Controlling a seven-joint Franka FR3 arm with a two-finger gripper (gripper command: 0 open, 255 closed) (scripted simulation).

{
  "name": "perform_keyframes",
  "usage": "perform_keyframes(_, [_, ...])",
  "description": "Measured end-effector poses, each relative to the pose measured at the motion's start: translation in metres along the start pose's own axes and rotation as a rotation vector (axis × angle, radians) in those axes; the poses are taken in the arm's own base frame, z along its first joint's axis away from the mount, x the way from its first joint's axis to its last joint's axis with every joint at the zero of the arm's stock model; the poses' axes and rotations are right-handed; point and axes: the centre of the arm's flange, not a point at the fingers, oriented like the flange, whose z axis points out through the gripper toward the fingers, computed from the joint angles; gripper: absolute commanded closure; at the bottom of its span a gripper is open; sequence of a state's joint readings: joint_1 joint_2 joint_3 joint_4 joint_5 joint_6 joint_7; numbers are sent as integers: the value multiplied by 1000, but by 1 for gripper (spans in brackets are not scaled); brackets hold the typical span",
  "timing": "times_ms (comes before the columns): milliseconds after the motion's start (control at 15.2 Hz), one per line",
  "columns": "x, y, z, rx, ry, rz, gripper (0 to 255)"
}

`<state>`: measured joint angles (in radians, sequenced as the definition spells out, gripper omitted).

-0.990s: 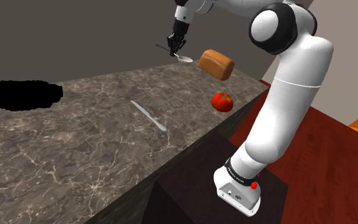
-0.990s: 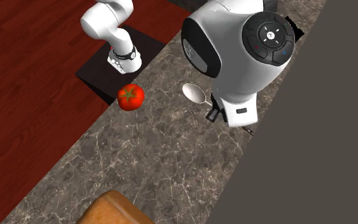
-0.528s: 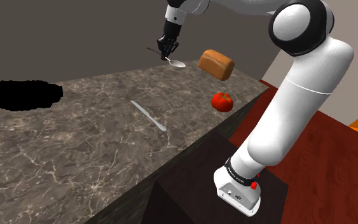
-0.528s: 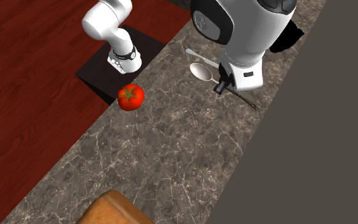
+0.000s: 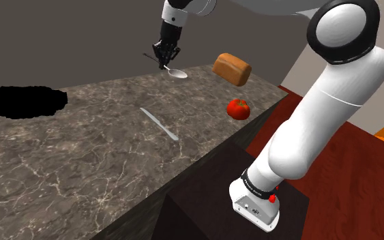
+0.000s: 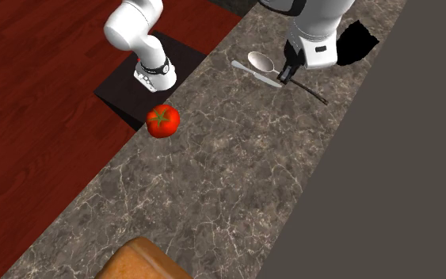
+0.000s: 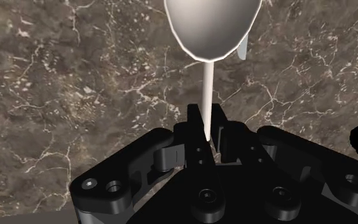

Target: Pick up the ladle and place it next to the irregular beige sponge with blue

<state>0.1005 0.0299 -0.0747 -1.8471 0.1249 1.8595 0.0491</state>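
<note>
My gripper (image 5: 164, 54) hangs above the far side of the marble counter (image 5: 81, 157), shut on the ladle. The ladle's pale bowl (image 5: 177, 73) points toward the shoulder view's right, and its thin dark handle sticks out behind the fingers. In the second exterior view the gripper (image 6: 287, 75) grips the ladle between its bowl (image 6: 261, 61) and the dark handle (image 6: 312, 91). The wrist view has the fingers clasping the pale shaft (image 7: 207, 95), with the bowl (image 7: 212, 25) ahead over the counter.
A slim grey knife (image 5: 159, 124) lies on the counter, below the ladle in the second exterior view (image 6: 249, 70). A red tomato (image 5: 238, 108) and a brown loaf-shaped block (image 5: 232, 68) sit toward the shoulder view's right. A black area (image 5: 30, 101) marks the counter's left.
The gripper has carried the ladle steadily toward the shoulder view's left along the back wall, away from the brown block and toward the black area. Its hold has stayed the same.
</note>
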Motion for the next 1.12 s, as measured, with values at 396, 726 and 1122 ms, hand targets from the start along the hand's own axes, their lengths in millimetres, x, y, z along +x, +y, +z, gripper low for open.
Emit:
perform_keyframes(396, [-23,-74,10,0,-1,0,255])
perform_keyframes(726, [-40,-135,15,0,0,0,255])
perform_keyframes(1122, [-63,-214,26,0,0,0,255])
